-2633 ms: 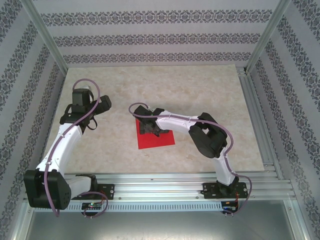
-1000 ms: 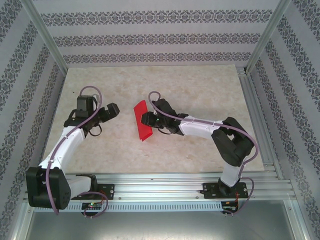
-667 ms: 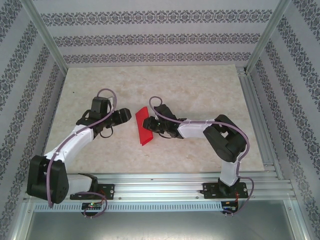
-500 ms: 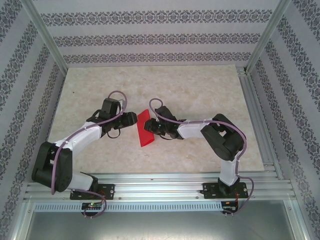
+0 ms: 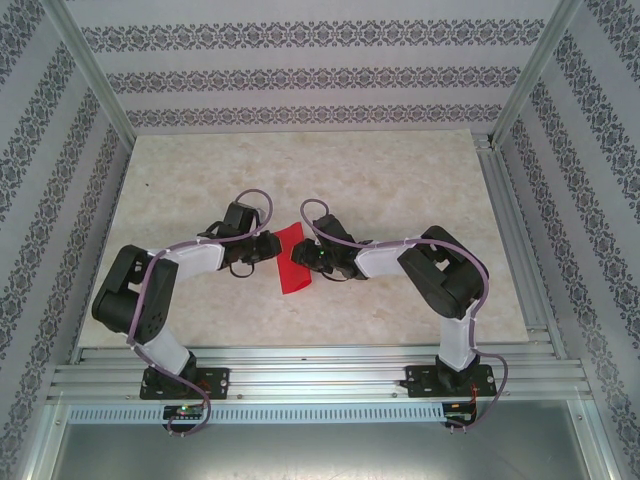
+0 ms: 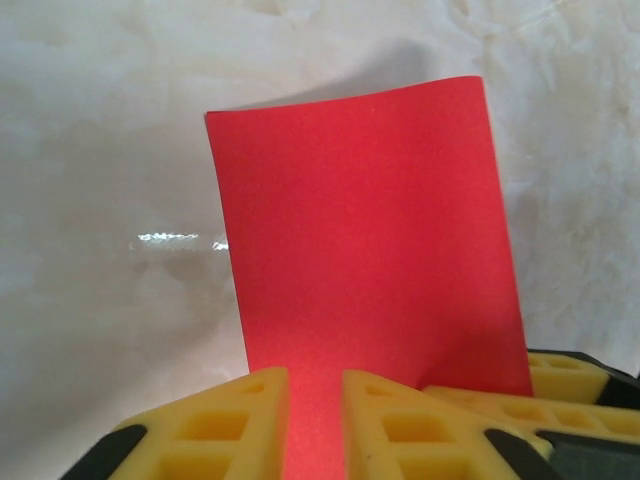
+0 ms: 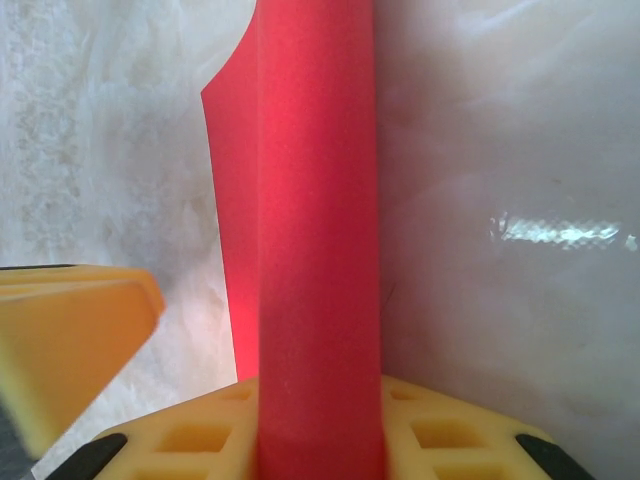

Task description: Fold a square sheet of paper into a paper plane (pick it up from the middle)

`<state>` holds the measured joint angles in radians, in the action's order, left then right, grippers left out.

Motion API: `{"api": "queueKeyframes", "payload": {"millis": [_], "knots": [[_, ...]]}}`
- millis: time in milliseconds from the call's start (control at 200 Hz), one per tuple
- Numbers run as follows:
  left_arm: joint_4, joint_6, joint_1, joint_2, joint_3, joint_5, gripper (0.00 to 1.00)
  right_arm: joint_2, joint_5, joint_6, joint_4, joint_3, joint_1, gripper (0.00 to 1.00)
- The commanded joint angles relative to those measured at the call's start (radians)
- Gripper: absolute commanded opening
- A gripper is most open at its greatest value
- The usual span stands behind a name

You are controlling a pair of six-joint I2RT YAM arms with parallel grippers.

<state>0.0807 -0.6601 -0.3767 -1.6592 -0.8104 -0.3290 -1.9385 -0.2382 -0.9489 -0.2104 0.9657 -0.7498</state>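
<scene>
While right jaws pinch the square sheet of paper (image 5: 293,270) (curled), left jaws are closing above it.

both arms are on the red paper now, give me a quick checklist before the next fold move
1. Right gripper grips the square sheet of paper: ok, the sheet's rounded bend is between its fingers.
2. Sheet sits between the left gripper fingers: not ok, it lies beneath them.
3. Left gripper fully clamped: not yet, a red-filled gap shows between its fingers.
4. Sheet flat, no curl: not ok, it bows into a rounded bend in the right wrist view.
5. Grippers apart from each other: cannot tell, their yellow fingers sit very close in the left wrist view.
</scene>
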Motion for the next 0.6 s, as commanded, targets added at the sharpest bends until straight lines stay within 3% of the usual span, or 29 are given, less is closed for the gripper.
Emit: {"api": "queueKeyframes", "payload": {"millis": [0,310,594], "knots": [[-0.060,0.002,-0.019,-0.039,-0.045,-0.022,0.19,-0.019,-0.007,-0.010,-0.015,-0.002,0.005,0.29],[0.010,0.036,-0.028,-0.118,-0.096,0.006,0.11,-0.010,-0.027,-0.018,0.009,0.014,0.006,0.32],[0.088,0.095,-0.030,-0.150,-0.118,0.027,0.08,0.099,-0.021,0.122,0.220,0.045,0.020,0.60]]}}
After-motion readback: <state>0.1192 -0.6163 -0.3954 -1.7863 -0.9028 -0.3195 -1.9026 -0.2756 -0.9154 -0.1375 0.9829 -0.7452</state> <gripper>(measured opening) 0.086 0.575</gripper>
